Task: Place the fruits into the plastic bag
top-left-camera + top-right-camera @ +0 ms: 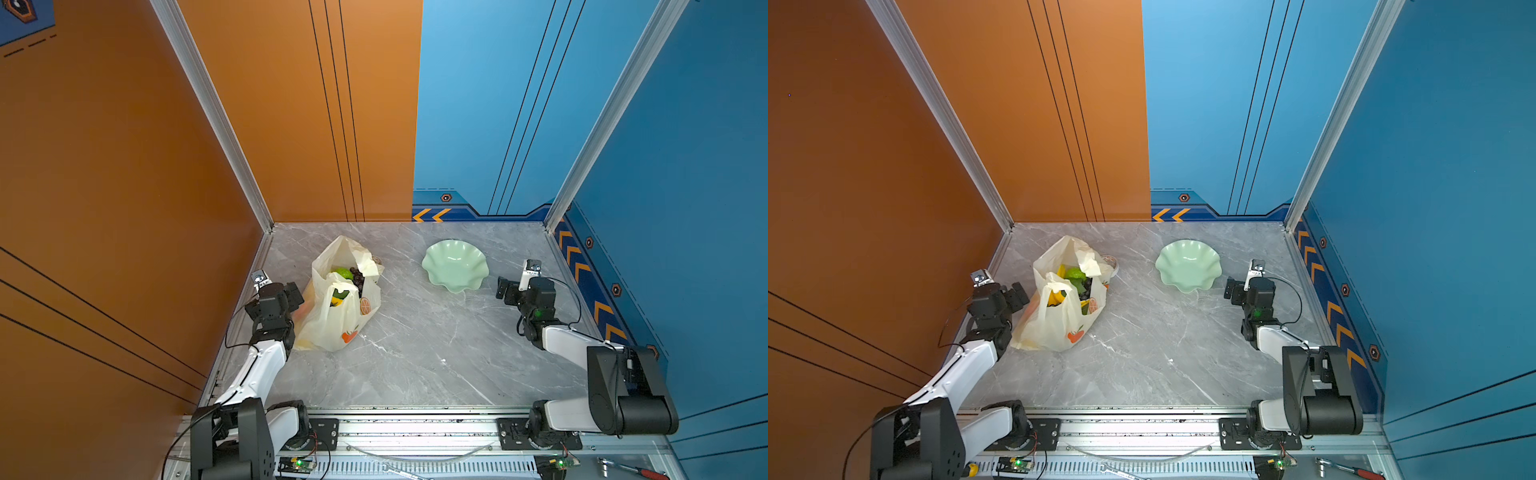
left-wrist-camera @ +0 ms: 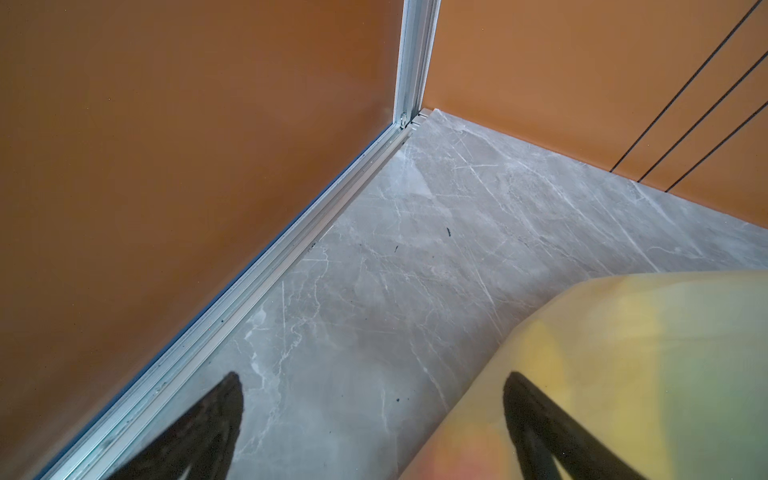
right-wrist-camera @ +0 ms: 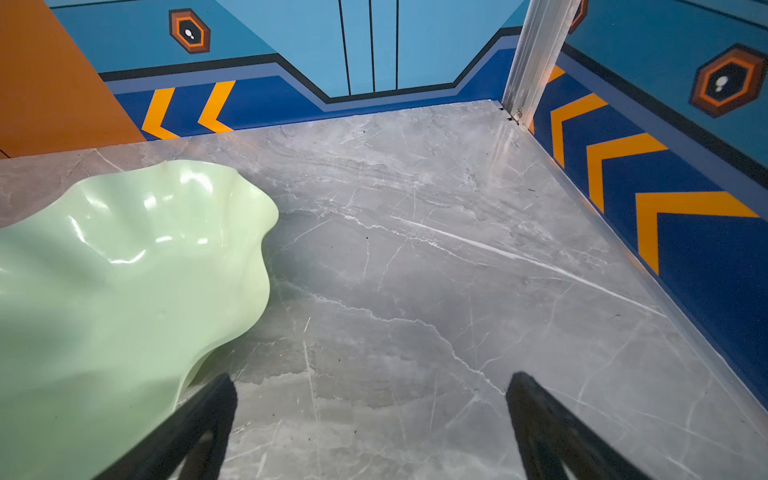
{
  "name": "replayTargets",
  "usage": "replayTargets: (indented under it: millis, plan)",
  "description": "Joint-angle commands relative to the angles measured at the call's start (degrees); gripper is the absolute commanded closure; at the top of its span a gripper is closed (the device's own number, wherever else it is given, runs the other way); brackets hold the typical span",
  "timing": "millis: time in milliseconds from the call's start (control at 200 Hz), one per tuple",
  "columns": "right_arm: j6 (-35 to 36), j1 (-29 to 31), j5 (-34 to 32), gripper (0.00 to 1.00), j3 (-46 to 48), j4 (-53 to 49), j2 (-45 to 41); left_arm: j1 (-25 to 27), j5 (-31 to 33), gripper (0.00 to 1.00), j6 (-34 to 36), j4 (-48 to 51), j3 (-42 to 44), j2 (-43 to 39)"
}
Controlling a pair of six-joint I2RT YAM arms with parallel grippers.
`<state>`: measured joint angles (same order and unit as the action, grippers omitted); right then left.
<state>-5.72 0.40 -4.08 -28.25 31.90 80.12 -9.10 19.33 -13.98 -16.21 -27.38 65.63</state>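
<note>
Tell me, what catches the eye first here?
The cream bag, full of bright fruits, sits left of middle on the grey table. An empty pale green wavy dish lies to its right. The left arm and right arm flank them.

The bag (image 1: pixel 328 328) is hiding most fruits (image 1: pixel 343 273); in the left wrist view it is blurring. The dish (image 3: pixel 124 257) is running off the right wrist view.

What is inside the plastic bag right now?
The plastic bag shows a green fruit, dark purple grapes and a yellow fruit at its mouth. Its crinkled film covers anything deeper.
</note>
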Motion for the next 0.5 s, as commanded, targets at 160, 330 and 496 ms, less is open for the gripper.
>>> replayTargets:
  millis: [160, 330, 496]
  plan:
    - [1.48, 0.47, 0.38, 0.0, 0.65, 2.96, 2.3, 3.75, 1.59, 0.02, -0.43, -11.65, 2.54, 7.38]
    - [1.85, 0.08, 1.74, 0.0, 0.39, 3.57, 3.2, 5.72, 2.37, 0.02, 1.31, -17.71, 4.85, 10.2]
    - [1.87, -0.41, 3.02, 0.0, 0.73, 4.69, 3.69, 6.95, 0.21, 0.02, 3.34, -22.94, 6.2, 11.69]
